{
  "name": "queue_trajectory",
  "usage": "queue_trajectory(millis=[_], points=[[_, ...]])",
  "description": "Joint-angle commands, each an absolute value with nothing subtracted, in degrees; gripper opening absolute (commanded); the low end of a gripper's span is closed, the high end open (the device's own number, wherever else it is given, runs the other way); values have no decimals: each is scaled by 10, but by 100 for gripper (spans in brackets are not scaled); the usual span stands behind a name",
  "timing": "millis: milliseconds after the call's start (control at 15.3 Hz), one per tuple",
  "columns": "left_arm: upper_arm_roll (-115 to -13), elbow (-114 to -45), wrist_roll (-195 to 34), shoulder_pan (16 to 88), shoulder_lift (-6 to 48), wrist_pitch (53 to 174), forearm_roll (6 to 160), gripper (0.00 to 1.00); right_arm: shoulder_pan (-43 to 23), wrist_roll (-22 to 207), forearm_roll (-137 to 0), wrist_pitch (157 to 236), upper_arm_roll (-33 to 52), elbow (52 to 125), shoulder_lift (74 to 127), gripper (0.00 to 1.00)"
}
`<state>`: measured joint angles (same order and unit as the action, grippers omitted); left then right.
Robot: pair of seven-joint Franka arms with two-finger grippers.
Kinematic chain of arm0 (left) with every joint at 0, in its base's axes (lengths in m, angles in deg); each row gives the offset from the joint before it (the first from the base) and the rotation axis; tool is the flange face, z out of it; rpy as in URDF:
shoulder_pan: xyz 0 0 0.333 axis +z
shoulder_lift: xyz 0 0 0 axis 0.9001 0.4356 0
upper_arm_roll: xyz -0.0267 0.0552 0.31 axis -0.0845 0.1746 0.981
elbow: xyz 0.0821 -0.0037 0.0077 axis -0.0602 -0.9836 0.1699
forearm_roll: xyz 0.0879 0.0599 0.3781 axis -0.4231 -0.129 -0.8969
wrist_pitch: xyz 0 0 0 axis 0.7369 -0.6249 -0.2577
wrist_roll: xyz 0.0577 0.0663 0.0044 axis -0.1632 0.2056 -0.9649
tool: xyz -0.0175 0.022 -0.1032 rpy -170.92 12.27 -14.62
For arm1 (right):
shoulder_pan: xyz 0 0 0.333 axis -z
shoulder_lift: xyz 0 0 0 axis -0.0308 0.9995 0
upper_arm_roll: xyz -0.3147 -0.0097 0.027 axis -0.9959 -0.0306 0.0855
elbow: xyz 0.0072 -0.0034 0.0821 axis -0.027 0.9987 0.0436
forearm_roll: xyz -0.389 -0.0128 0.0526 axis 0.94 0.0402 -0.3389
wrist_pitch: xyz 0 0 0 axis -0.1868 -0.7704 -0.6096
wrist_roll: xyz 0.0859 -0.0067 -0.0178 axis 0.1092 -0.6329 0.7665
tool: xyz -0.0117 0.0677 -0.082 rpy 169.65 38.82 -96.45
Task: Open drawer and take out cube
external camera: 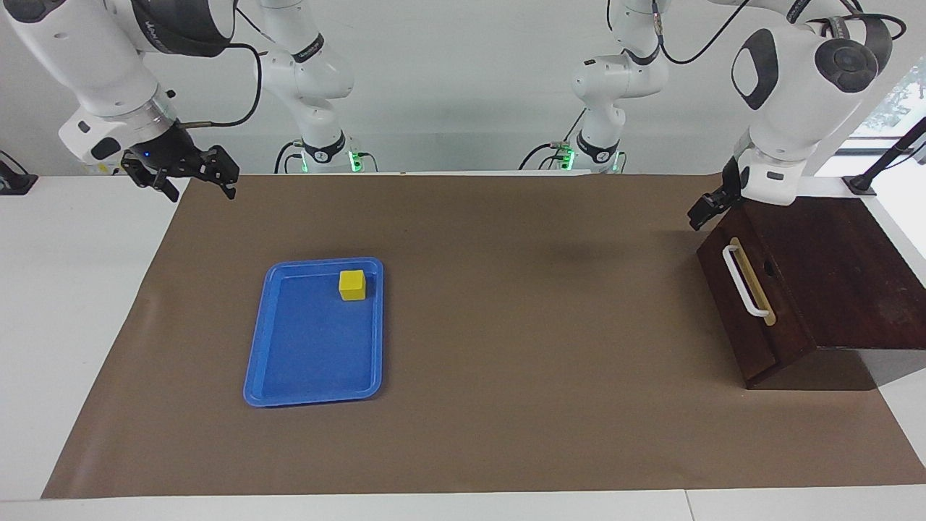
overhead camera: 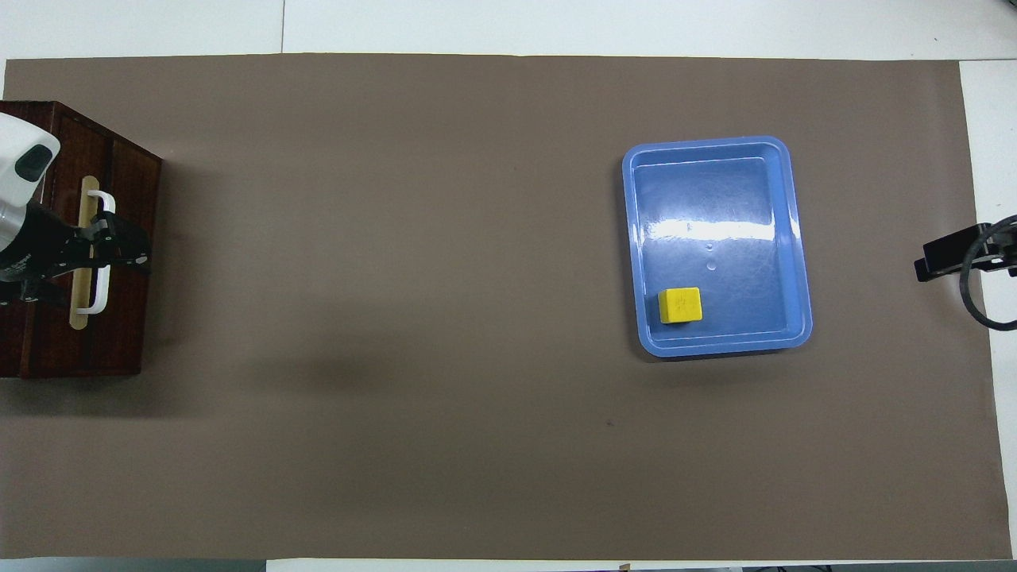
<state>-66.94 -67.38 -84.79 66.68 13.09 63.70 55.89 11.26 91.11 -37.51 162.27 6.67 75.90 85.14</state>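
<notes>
The dark wooden drawer (external camera: 723, 297) (overhead camera: 125, 191) is shut in its box at the left arm's end of the table. Its white bar handle (external camera: 744, 284) (overhead camera: 102, 199) is free. The yellow cube (external camera: 352, 284) (overhead camera: 680, 305) rests in the blue tray (external camera: 250, 376) (overhead camera: 802, 238), in the corner nearer the robots. My left gripper (external camera: 705, 208) (overhead camera: 131, 250) hangs open and empty in the air above the upper edge of the drawer front, clear of the handle. My right gripper (external camera: 197, 187) (overhead camera: 926, 266) is open and empty, raised over the mat's edge at the right arm's end.
A brown mat (external camera: 506, 325) covers most of the table, with white tabletop (external camera: 65, 304) beyond its edges. The dark box (external camera: 854, 275) rises well above the mat. A black cable loops beside the right gripper in the overhead view.
</notes>
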Motion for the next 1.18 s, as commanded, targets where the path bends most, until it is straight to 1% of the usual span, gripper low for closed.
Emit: queue_trajectory(millis=[0,197,393,459,524,655,917,1048,1114], points=[[-662,-628,-813,666,164,600,583,100,125,900,-359,1605,80,746,854,100],[-668,-617,-780,657,163,572,583,100,120,900,-341,1617,80,746,854,100],[-669,-614,-778,644,147,568,584,100,116,900,-340,1620,80,747,854,100],[-667,-619,-777,645,124,570,584,100,115,900,-341,1620,80,748,853,100],[-667,-626,-772,645,119,574,585,100,114,900,-341,1620,80,748,851,100],[-666,-652,-772,637,113,605,585,100,114,899,-343,1621,79,749,849,100],[-661,-653,-760,633,111,592,585,100,114,900,-346,1622,78,750,848,100],[-666,-675,-758,641,91,600,585,100,115,902,-346,1622,78,750,848,100],[-668,-673,-754,641,92,604,585,100,115,903,-346,1622,78,750,848,100]])
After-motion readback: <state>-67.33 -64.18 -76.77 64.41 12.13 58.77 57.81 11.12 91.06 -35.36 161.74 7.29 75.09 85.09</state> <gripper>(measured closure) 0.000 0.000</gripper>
